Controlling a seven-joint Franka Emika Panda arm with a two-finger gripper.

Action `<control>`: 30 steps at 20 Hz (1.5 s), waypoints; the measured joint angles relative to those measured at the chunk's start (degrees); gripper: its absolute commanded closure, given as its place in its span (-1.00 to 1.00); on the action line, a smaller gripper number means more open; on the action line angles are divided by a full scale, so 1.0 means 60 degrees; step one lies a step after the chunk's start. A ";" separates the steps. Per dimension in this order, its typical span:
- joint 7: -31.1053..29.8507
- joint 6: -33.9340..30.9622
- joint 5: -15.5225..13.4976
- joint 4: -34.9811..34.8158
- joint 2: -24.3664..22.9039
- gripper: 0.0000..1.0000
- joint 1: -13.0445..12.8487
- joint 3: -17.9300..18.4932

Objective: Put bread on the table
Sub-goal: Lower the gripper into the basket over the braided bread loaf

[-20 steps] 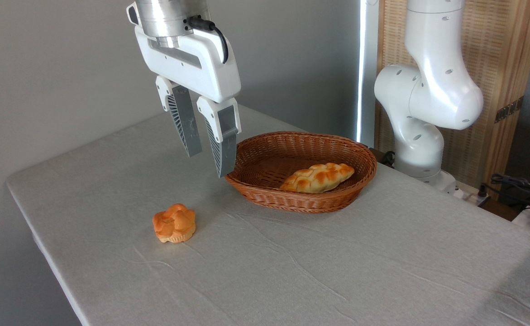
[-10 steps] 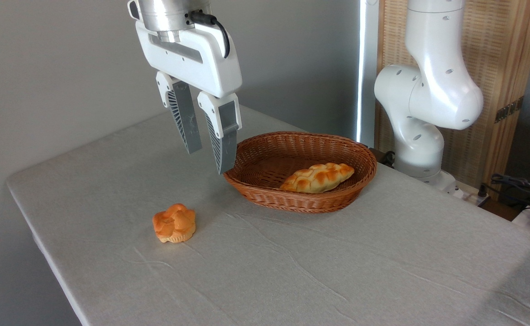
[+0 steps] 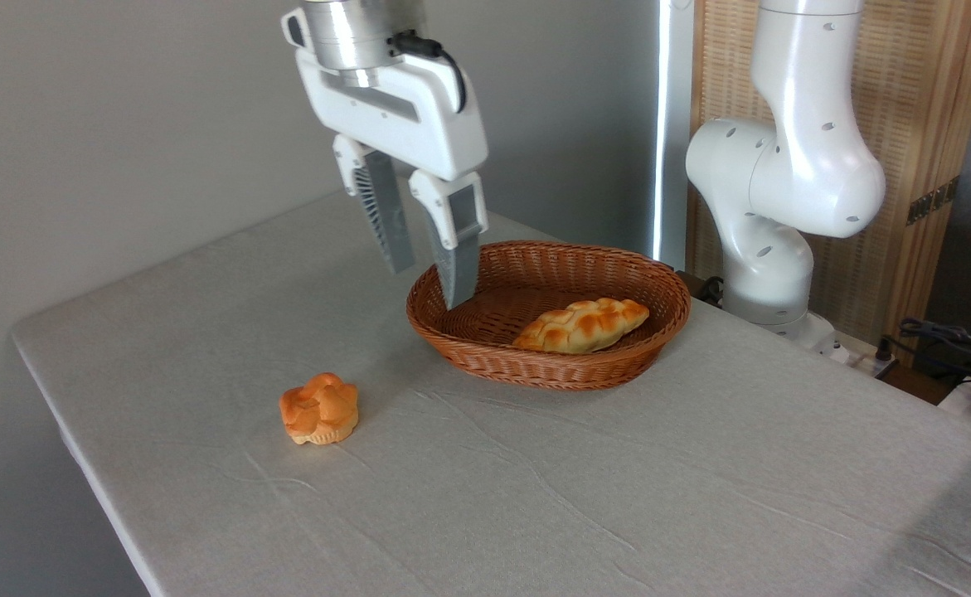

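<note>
The bread [image 3: 582,325], a braided loaf with toasted orange-brown patches, lies inside the brown wicker basket [image 3: 485,356], toward its right half and near the front wall, its long axis running roughly along the basket's length. The basket sits on the bench [image 3: 618,497] near the far edge, about midway along it, and the bench's grey-beige cloth shows shallow wrinkles across the middle. The gripper [image 3: 427,286] hangs in the air above the left end of the basket, pointing straight down, with its two fingers [image 3: 456,269] spread apart and holding nothing; the tip of the nearer finger appears in front of the basket's left inner wall, while the other finger shows against the cloth just behind the rim. The gripper and the bread are clearly apart, the loaf lying to the right of the fingers. A small flower-shaped orange bun [image 3: 319,408] rests on the cloth toward the bench's left edge, well apart from the basket. The white arm base [image 3: 771,249] stands beyond the bench's far right edge.
</note>
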 measured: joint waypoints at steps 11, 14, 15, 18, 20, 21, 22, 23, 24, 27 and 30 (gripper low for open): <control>0.0018 0.0626 -0.0006 -0.4092 -0.2740 -1.00 -0.1650 -0.0015; 0.0041 0.0628 -0.0005 -0.5157 -0.3435 -1.00 -0.1712 -0.0085; 0.0063 0.0630 0.0005 -0.5348 -0.3518 -1.00 -0.1716 -0.0122; 0.0336 0.0658 0.0282 -0.5926 -0.3618 -1.00 -0.1720 -0.0226; 0.0385 0.0682 0.0510 -0.6152 -0.3587 -1.00 -0.1718 -0.0224; 0.0385 0.0683 0.0539 -0.6223 -0.3575 -1.00 -0.1718 -0.0224; 0.0386 0.0685 0.0547 -0.6314 -0.3560 -1.00 -0.1719 -0.0224; 0.0387 0.0707 0.0548 -0.6430 -0.3541 -1.00 -0.1719 -0.0224; 0.0387 0.0743 0.0548 -0.6518 -0.3527 -1.00 -0.1720 -0.0225; 0.0388 0.0777 0.0548 -0.6623 -0.3509 -1.00 -0.1720 -0.0225; 0.0400 0.1030 0.0547 -0.6858 -0.3503 -1.00 -0.1735 -0.0230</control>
